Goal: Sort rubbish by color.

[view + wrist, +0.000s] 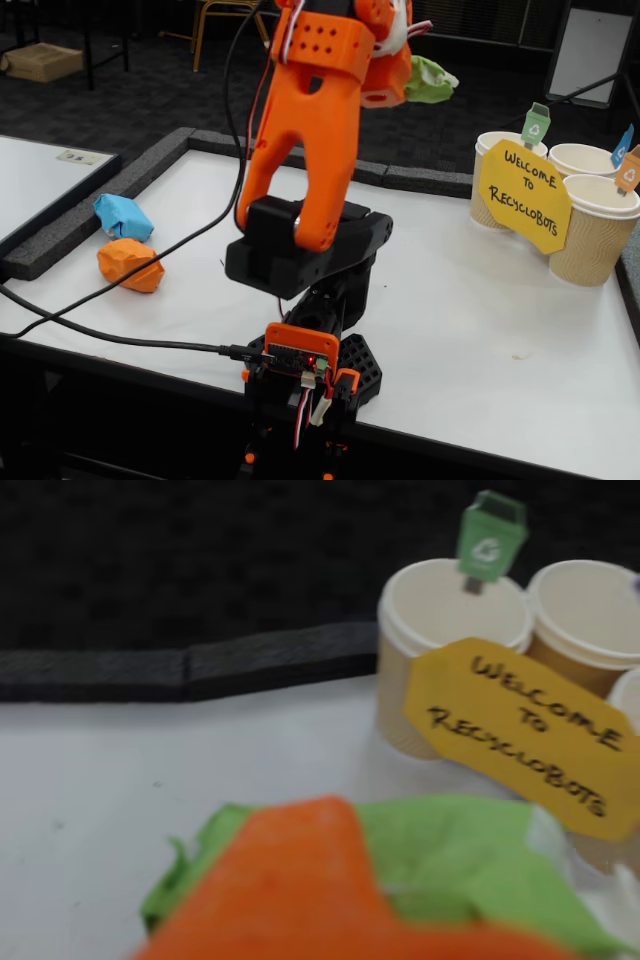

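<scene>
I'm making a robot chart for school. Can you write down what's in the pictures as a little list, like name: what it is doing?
gripper: raised above the table, shut on the green wad
green wad: held up in the air, near the cups
blue wad: on the table at the left of the fixed view
orange wad: on the table, next to the blue wad
cups: three, at the right, each with a small bin flag
yellow sign: reads "Welcome to Recyclobots"
</scene>
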You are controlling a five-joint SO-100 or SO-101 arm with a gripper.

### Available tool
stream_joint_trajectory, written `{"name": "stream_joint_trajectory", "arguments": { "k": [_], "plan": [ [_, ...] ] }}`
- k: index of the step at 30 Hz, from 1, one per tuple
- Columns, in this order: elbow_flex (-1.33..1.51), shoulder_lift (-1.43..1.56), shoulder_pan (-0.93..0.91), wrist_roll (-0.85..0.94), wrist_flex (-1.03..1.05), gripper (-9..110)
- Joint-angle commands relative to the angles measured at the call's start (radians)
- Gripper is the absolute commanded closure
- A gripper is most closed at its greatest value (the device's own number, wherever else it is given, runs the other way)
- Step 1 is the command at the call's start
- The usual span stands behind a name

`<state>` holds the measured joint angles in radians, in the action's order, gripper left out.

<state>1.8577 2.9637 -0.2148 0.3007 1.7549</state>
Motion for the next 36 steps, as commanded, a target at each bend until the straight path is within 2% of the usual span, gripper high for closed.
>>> {"name": "stream_joint_trajectory", "arguments": {
  "k": [1, 14, 29, 36],
  "plan": [
    [-0.034, 0.006, -0.067, -0.014, -0.025, 101],
    [0.095, 0.152, -0.209, -0.005, -0.132, 101],
    [0.176, 0.158, -0.236, -0.006, -0.187, 101],
    [0.097, -0.087, -0.225, -0.017, -0.225, 101]
  ]
}}
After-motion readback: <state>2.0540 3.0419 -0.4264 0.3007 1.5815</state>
